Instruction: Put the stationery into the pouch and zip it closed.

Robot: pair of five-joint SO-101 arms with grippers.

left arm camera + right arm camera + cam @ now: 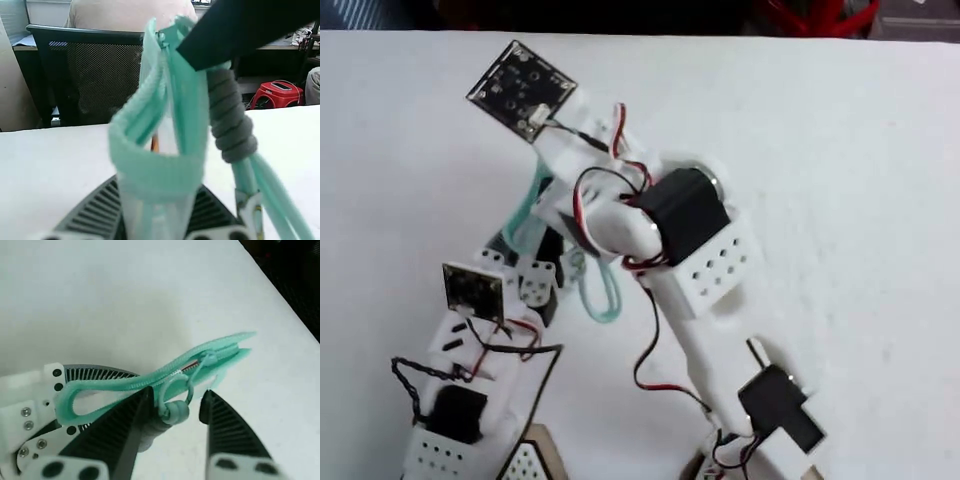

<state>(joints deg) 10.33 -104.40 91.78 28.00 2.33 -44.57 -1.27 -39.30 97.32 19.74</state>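
Observation:
The teal pouch (170, 115) stands on edge above the white table, with my left gripper (157, 220) shut on its lower end. An orange stationery tip (155, 142) shows inside the zip. In the right wrist view the pouch (150, 380) stretches from the left gripper (75, 385) to my right gripper (177, 397). The right gripper is open, with the grey bead (175, 412) of the zip cord between its fingers. From above, the pouch (533, 205) is mostly hidden under the right arm, and its teal cord loop (600, 295) hangs beside the left gripper (535, 280).
A black mesh chair (95, 75) and a red stool (277, 92) stand beyond the table's far edge. The white table (840, 150) stretches bare to the right of the arms. The arm bases sit at the front edge (545, 450).

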